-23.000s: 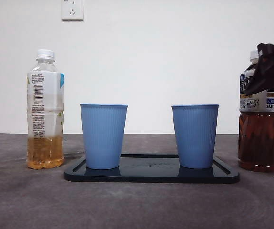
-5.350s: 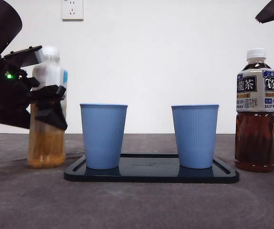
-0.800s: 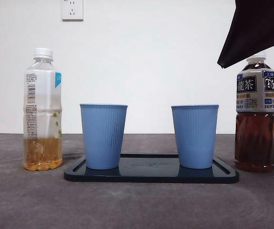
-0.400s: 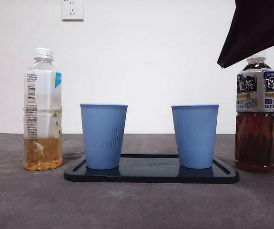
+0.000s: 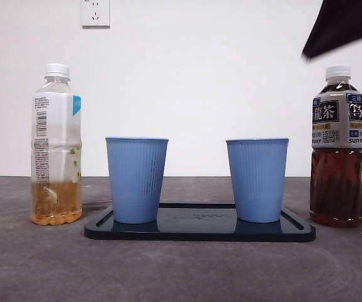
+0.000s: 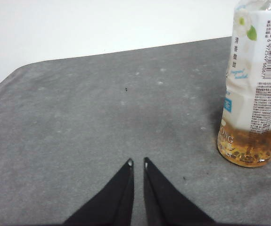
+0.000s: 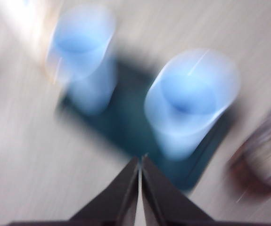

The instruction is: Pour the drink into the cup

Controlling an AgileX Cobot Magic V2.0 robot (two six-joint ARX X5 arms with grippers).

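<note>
A capped bottle of dark tea (image 5: 338,148), nearly full, stands upright at the table's right end beside a black tray (image 5: 199,231) holding two empty blue cups (image 5: 136,179) (image 5: 257,179); a second capped bottle (image 5: 56,145), a quarter full of amber drink, stands left of the tray, apart from it; bare grey table (image 5: 181,270) lies open in front. The right gripper (image 7: 140,160), jaws pressed together, hangs above the tray in a blurred view; the left gripper (image 6: 137,164), jaws nearly touching, sits low beside the amber bottle.
</note>
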